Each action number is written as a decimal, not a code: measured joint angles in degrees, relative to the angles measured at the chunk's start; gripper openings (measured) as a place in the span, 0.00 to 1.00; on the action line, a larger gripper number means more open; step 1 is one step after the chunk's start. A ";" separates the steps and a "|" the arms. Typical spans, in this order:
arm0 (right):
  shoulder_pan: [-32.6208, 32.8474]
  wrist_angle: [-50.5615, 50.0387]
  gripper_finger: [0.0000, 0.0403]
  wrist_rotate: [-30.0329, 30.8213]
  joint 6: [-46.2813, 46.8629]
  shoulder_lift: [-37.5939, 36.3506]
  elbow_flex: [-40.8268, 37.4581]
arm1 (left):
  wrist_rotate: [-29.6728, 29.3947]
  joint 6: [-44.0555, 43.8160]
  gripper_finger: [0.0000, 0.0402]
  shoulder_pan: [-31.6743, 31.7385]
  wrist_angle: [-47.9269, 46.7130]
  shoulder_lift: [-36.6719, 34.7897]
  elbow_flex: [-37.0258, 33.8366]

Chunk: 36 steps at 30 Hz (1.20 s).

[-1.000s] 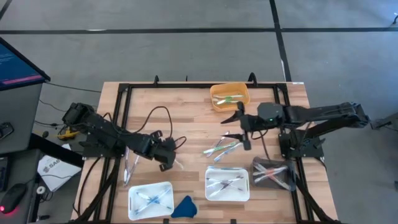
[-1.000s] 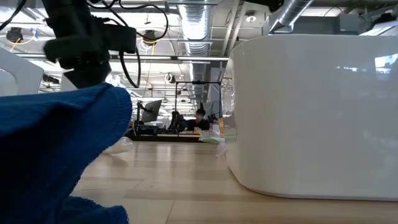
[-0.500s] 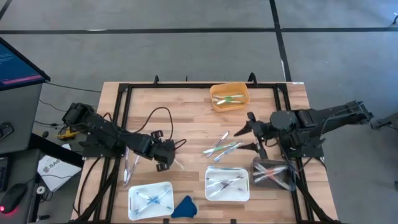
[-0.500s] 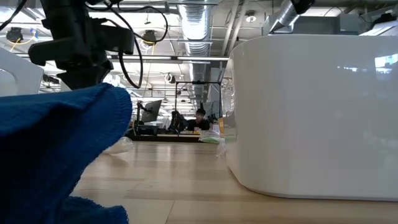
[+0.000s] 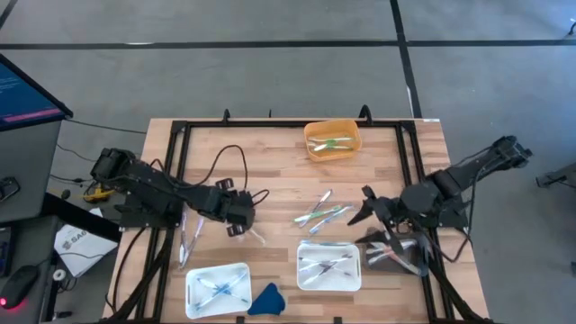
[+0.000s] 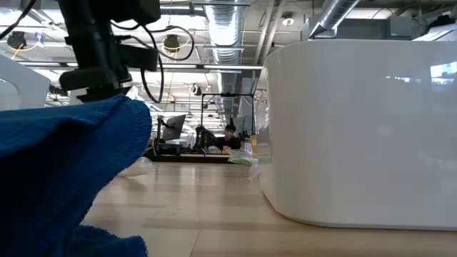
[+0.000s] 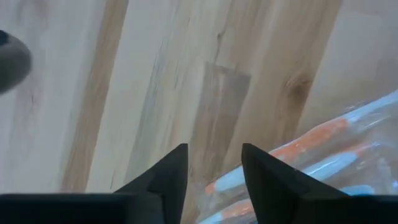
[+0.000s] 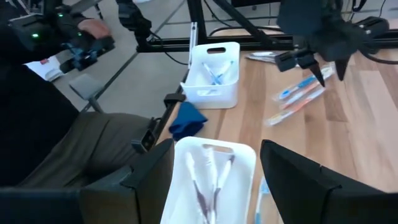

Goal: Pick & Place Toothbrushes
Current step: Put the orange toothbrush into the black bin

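Wrapped toothbrushes with orange accents (image 7: 311, 152) lie on the wooden table under my left gripper (image 7: 214, 165), which points down at them, open; they also show in the high view (image 5: 256, 236). My left gripper (image 5: 238, 216) is left of the table's middle. My right gripper (image 5: 367, 211) hangs open and holds nothing, above the table between a loose cluster of toothbrushes (image 5: 321, 212) and a grey tray (image 5: 396, 253). In its wrist view my right gripper (image 8: 217, 149) is over a white tray (image 8: 245, 155) that holds toothbrushes.
An orange tray (image 5: 310, 148) with toothbrushes stands at the far middle. Two white trays (image 5: 193, 274) (image 5: 304, 247) stand near the front edge, a blue cloth lump (image 5: 265, 299) between them. A black cable (image 5: 220, 166) loops behind my left arm. More toothbrushes (image 5: 186, 241) lie by the left rail.
My right gripper has swung from the far middle, near the orange tray, toward the table's near right, to beside the grey tray, turning as it went. My left gripper has shifted a little toward the far edge.
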 joint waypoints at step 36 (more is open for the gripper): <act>10.18 0.04 0.58 13.53 4.27 0.85 -0.01 | 3.82 16.16 0.37 0.99 16.18 0.04 -9.82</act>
